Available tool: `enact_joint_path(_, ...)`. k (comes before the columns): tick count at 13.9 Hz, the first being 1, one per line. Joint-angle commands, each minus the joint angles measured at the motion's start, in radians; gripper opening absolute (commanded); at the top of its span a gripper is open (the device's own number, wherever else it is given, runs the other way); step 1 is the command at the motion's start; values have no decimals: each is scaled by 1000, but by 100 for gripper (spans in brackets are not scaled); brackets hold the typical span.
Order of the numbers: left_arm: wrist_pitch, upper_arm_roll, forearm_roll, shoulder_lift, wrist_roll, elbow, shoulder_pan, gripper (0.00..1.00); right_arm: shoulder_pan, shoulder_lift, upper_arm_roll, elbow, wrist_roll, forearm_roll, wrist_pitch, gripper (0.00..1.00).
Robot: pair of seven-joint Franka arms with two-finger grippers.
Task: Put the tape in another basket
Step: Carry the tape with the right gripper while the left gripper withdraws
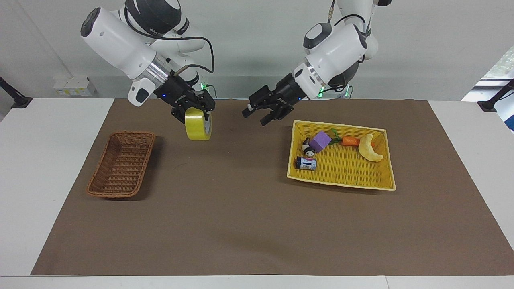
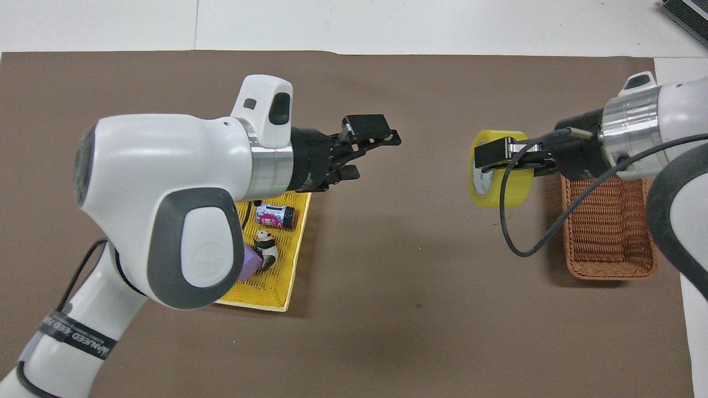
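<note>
the tape [image 1: 198,123] hangs from my right gripper [image 1: 195,111], clamped at the top of the roll, up in the air over the bare brown mat [image 1: 241,208] between the two baskets and closer to the wicker one. it stands on edge, a wide hoop of glossy, translucent yellow film wound thick around a pale grey-white core; in the overhead view the core's inner wall shows some green print, too small to read. one of my right fingers [image 2: 492,151] lies flat across the outside of the roll.

the basket [image 1: 121,164] is a small oblong of brown woven wicker with sloping sides and a ribbed floor, toward my right arm's end of the table.

my left gripper [image 1: 261,113] is over the mat just beside the yellow tray basket [image 1: 383,160], its black fingers spread apart and holding nothing. that tray is a shallow rectangle of bright yellow weave. in it lie a purple block [image 1: 320,141], a small panda figure [image 1: 307,149], a dark little can with a printed label [image 1: 306,163], an orange carrot toy with a green top [image 1: 347,141], and a pale yellow crescent toy [image 1: 370,148] with a matte, bumpy skin.
</note>
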Motion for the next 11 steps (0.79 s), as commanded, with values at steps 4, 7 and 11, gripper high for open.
enact_joint_path(4,-267,0,382,-18,5,-4,184,100,-108,-29,3,-85,-220,-144,-33,0)
enact_joint_path(7,-332,0,559,-9,49,22,268,100,-157,-11,2,-206,-288,-201,111,0)
enact_joint_path(11,-453,0,711,-20,334,50,365,100,-189,31,2,-245,-372,-463,191,0)
